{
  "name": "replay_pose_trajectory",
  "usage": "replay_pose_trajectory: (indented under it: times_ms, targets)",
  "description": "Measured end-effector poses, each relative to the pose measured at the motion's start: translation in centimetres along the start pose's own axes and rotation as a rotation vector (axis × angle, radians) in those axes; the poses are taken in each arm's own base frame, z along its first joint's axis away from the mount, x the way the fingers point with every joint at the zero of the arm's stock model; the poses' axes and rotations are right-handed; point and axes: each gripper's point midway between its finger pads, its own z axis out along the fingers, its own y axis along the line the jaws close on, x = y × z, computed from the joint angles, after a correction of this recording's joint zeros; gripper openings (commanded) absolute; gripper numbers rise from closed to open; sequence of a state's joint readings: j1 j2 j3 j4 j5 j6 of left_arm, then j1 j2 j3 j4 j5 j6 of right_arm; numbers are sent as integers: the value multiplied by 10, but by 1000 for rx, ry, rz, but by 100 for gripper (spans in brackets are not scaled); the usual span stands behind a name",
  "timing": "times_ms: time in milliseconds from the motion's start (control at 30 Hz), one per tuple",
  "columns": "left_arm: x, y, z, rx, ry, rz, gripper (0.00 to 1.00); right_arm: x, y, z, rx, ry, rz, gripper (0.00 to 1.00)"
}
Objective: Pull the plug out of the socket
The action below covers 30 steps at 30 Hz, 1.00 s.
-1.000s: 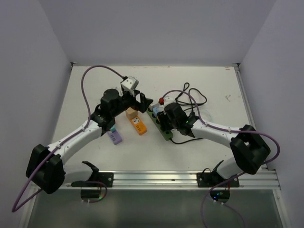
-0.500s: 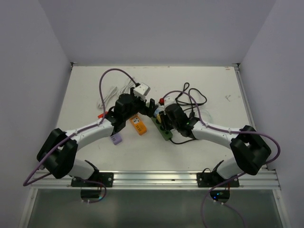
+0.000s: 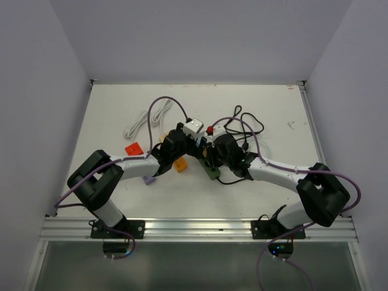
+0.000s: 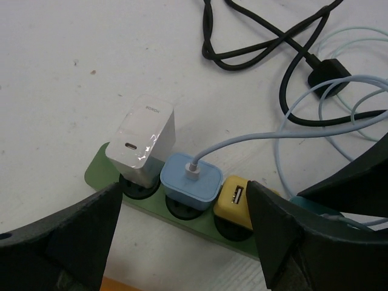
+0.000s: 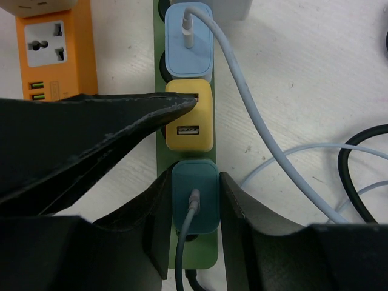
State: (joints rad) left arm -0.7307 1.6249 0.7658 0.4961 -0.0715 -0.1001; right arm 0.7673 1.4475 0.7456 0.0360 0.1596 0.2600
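- Top view: the left gripper (image 3: 195, 140) and right gripper (image 3: 211, 156) meet at centre frame over the green power strip (image 3: 211, 173). An orange socket block (image 3: 180, 165) lies just left of it. The plugs are too small to sort here.
- Left wrist view: the left gripper's jaws gape wide and hold nothing, one finger at lower left and one at lower right. Seated along the strip between them are a white charger (image 4: 145, 142), a blue plug (image 4: 191, 182) with a pale cable (image 4: 242, 141), and a yellow adapter (image 4: 236, 197). The lower-right fingertip is just above the yellow adapter.
- Right wrist view: the right gripper's jaws press both sides of the teal plug (image 5: 194, 203) at lower centre, which is seated near the strip's end. A dark finger (image 5: 91, 139) from the left, probably the left gripper's, reaches over the yellow adapter's top, still above it.
- Handling, as judged: the likely target is the blue plug. Centre the open jaws on its body, clear of both neighbours. Pinch the flat sides, not the cable. Draw straight along the pins, without rocking. The right grip should pin the strip so it cannot lift.
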Motion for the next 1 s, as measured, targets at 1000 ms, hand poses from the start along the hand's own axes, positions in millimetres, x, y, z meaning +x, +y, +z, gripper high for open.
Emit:
replay_pose_trajectory:
  times_ms: [1000]
  targets:
    - [26,-17,1,-25,-130,-212,71,6,-3,-8,-125,69,150,0]
